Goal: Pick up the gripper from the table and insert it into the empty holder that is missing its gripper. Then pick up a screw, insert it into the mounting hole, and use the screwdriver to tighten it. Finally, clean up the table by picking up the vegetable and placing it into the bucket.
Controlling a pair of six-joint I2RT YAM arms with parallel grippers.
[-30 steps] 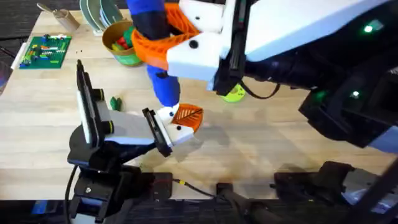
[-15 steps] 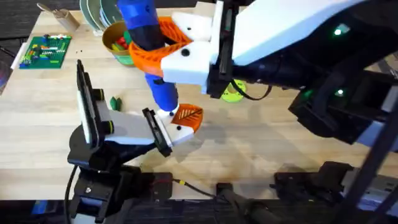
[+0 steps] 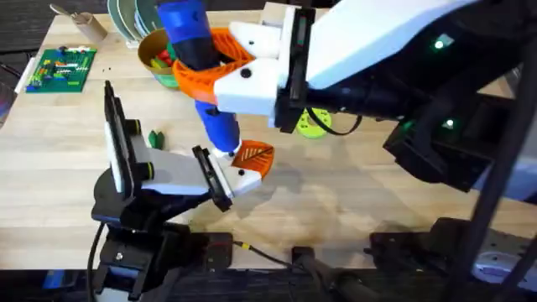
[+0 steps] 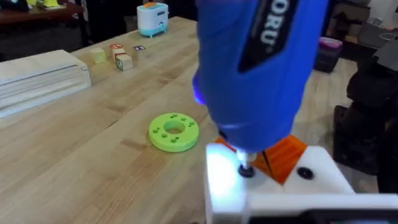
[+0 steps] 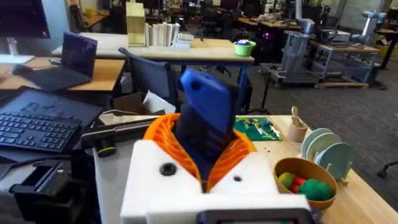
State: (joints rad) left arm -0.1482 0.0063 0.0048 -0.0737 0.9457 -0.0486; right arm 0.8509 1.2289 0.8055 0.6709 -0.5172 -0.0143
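Near the desk's (image 3: 352,201) middle, the right pincer (image 3: 220,65) pinches the blue screwdriver (image 3: 205,80) upright between orange pads, its slim tip on the white holder (image 3: 228,172) beside the orange gripper (image 3: 254,157). The rigid, smooth barrel looks slippery; a mid-body hold seems best. The left pincer is closed and empty.

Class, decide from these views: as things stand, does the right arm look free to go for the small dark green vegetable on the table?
Probably not yet. The right end effector is shut on the screwdriver, whose tip sits on the holder. The vegetable lies uncovered on the table, but across the left arm.
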